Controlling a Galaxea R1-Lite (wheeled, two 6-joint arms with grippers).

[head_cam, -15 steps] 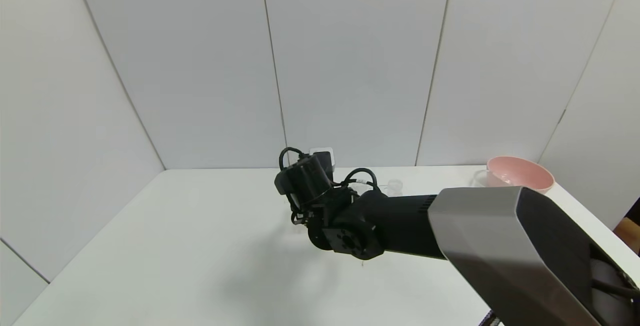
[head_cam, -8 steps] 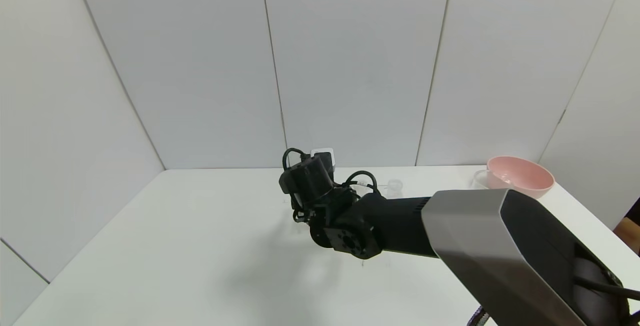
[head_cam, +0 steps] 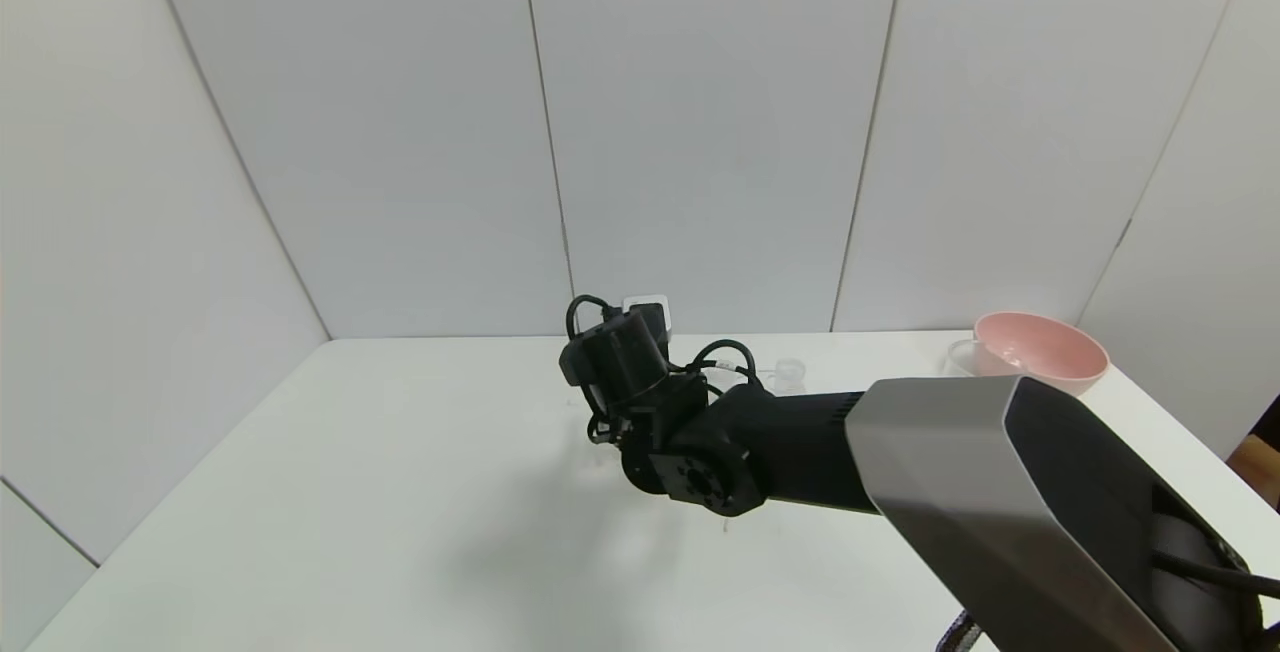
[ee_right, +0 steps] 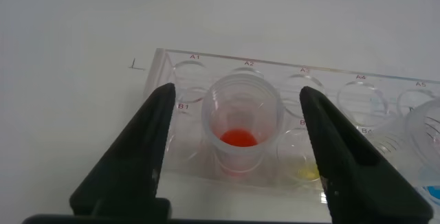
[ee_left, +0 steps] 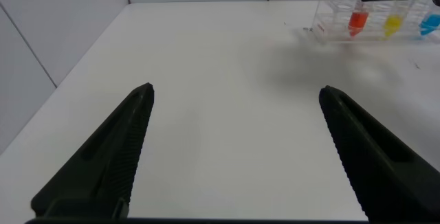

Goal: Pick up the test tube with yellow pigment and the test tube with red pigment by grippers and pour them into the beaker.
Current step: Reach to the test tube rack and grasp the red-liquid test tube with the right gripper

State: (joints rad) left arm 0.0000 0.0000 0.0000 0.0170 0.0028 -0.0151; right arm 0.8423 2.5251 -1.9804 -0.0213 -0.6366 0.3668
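We see the right gripper (ee_right: 237, 148) poised above the clear tube rack (ee_right: 275, 114), its fingers (ee_right: 148, 141) spread wide on either side of the test tube with red pigment (ee_right: 240, 128). Neither finger touches the glass; nothing is grasped. The red tube stands upright in the rack, a small pool of red-orange liquid at its bottom. In the neighbouring rack hole we note the test tube with yellow pigment (ee_right: 307, 171), mostly hidden behind the gripper finger, only its yellow liquid showing. A tube with blue liquid (ee_right: 432, 191) sits at the picture's edge.

In the head view the right arm (head_cam: 900, 462) reaches across the white table (head_cam: 350, 492) toward its middle and hides the rack. The beaker (head_cam: 790, 373) stands behind the arm, near the back wall. A pink bowl (head_cam: 1040, 347) sits at the far right corner.

The left gripper (ee_left: 234, 148) hangs over bare table, fingers released and far apart, holding nothing. From its camera we see the rack well off, with red (ee_left: 357, 21), yellow (ee_left: 392, 23) and blue liquid in a row.
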